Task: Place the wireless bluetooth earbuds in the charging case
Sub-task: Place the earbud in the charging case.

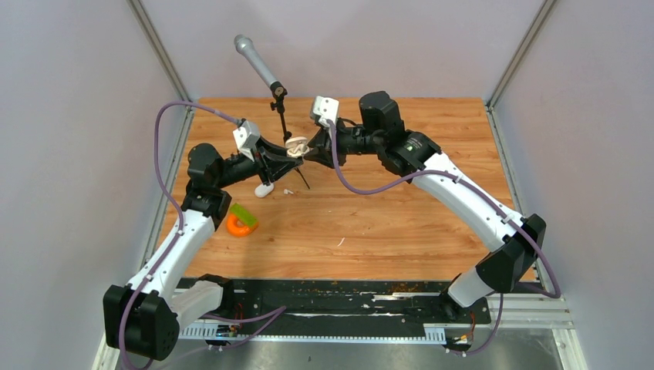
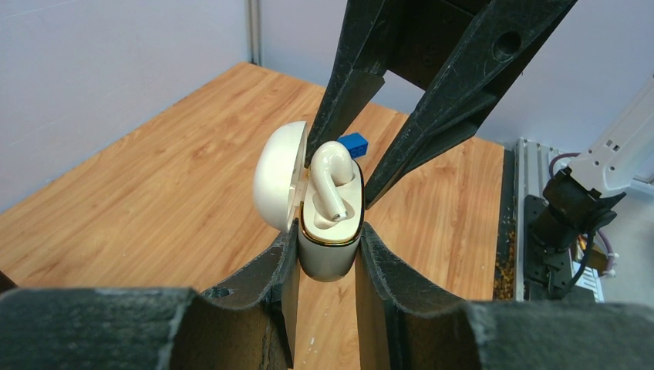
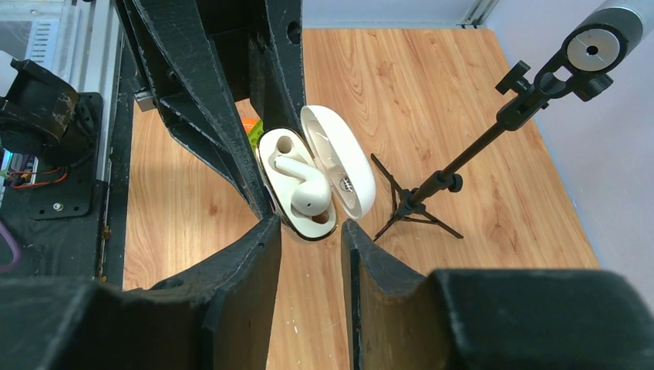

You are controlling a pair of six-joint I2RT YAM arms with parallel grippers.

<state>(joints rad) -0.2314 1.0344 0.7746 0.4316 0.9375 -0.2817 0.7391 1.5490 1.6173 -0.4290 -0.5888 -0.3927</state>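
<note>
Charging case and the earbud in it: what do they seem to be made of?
The charging case looks like smooth off-white plastic, with soft highlights and a thin gold-coloured rim, possibly metal. The earbud looks like glossy white plastic: bright reflections on its bulb and stem.

1. The top external camera hangs high on the near side of the charging case (image 1: pixel 297 146). It faces down and forward over the whole table (image 1: pixel 401 231), and the case looks small and far off.
2. The left wrist camera sits very close to the case, looking along the left gripper (image 2: pixel 328 240), with the right gripper (image 2: pixel 339 181) beyond the case.
3. The right wrist camera is just as close on the case's opposite side, with a microphone stand (image 3: pixel 463 158) to the right of the case.
4. All three views share the case and both grippers' tips.
</note>
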